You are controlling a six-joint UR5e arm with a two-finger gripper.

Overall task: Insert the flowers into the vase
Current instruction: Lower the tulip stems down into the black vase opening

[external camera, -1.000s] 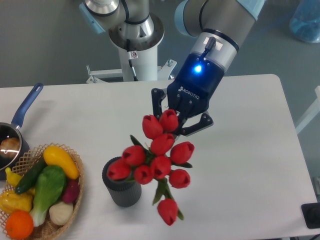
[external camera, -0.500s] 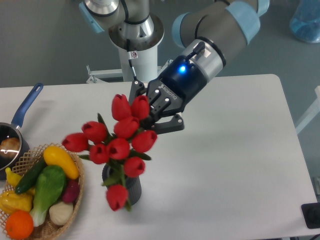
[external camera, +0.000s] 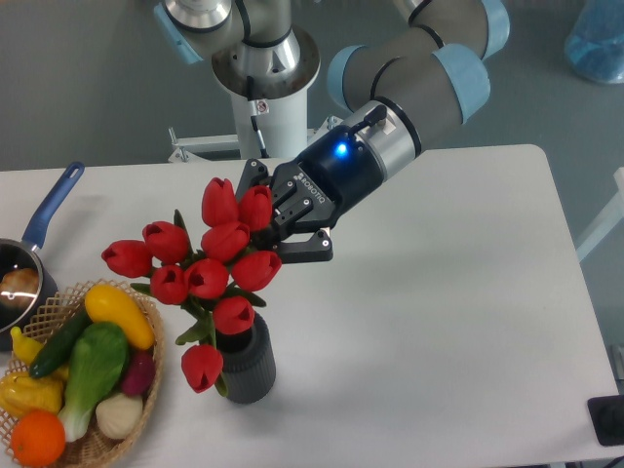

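Note:
The flowers (external camera: pixel 208 277), a bunch of red tulips with green stems and leaves, hang tilted over the vase's mouth and spread up and to the left. The vase (external camera: pixel 250 368), a dark grey ribbed cylinder, stands upright near the table's front edge. Its mouth is hidden behind the lowest buds and leaves. My gripper (external camera: pixel 274 218) comes in from the upper right and is shut on the flowers at the top right of the bunch. The red buds cover the stems where I hold them.
A wicker basket (external camera: pixel 148 310) of vegetables sits at the front left, close to the vase. A blue-handled saucepan (external camera: pixel 47 210) stands at the left edge. The arm's white base (external camera: pixel 263 93) rises behind the table. A dark object (external camera: pixel 606 421) is at the bottom right corner.
My gripper has swung left with the flowers, from right of the vase to above it. The bunch has tipped leftward and its lower buds now hang at the vase's mouth.

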